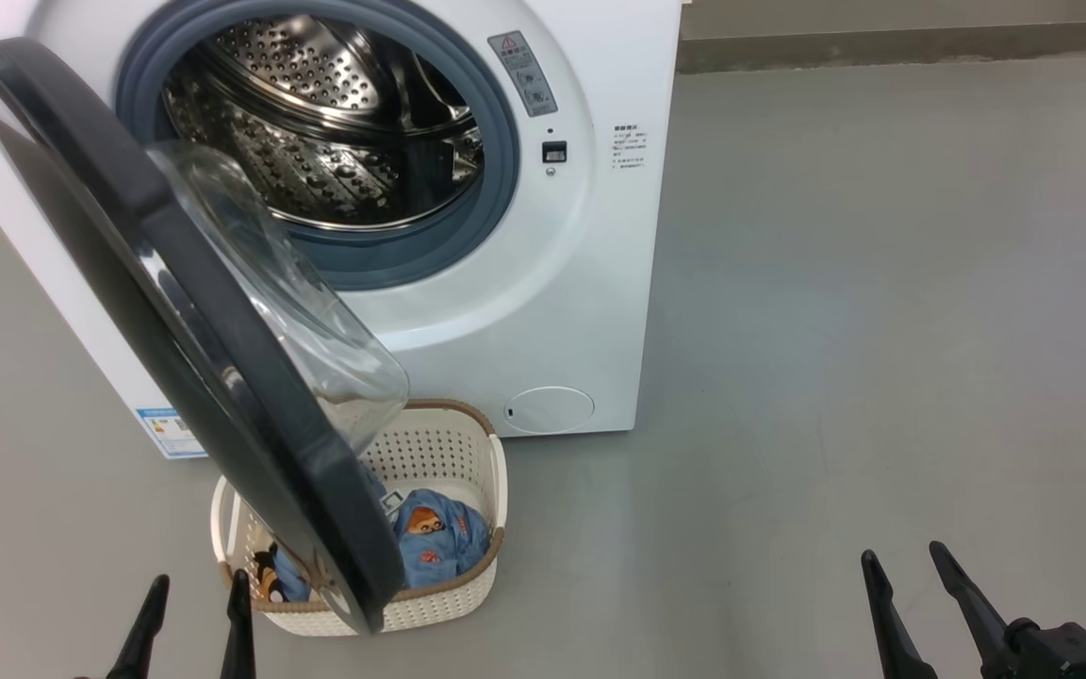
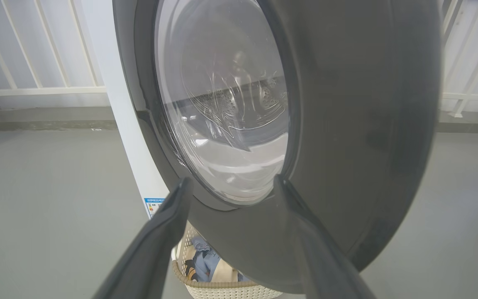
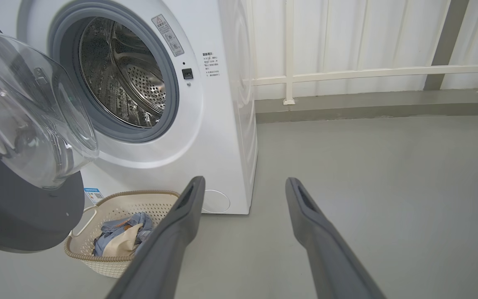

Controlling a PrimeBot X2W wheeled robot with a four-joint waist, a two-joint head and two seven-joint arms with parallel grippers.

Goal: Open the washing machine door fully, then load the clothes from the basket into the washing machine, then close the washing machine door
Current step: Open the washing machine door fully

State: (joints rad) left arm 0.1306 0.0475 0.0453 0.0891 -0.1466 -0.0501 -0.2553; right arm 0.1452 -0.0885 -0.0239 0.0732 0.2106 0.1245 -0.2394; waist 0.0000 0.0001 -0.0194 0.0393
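The white washing machine point(image 1: 543, 311) stands with its black round door point(image 1: 128, 283) swung out to the left over the basket point(image 1: 449, 443); the steel drum point(image 1: 326, 123) shows bare. Blue bear-print clothes point(image 1: 435, 538) lie in the cream basket, partly hidden by the door. My left gripper point(image 1: 194, 589) is open at the lower left, just left of the door's bottom edge; its wrist view faces the door's outer side point(image 2: 367, 124). My right gripper point(image 1: 906, 561) is open and empty at the lower right, over bare floor, well right of the basket point(image 3: 114, 203).
Grey floor point(image 1: 882, 330) spreads to the right of the machine. A low kerb point(image 3: 367, 104) and white railing point(image 3: 347, 72) run along the back wall. The open door overhangs the basket's left half.
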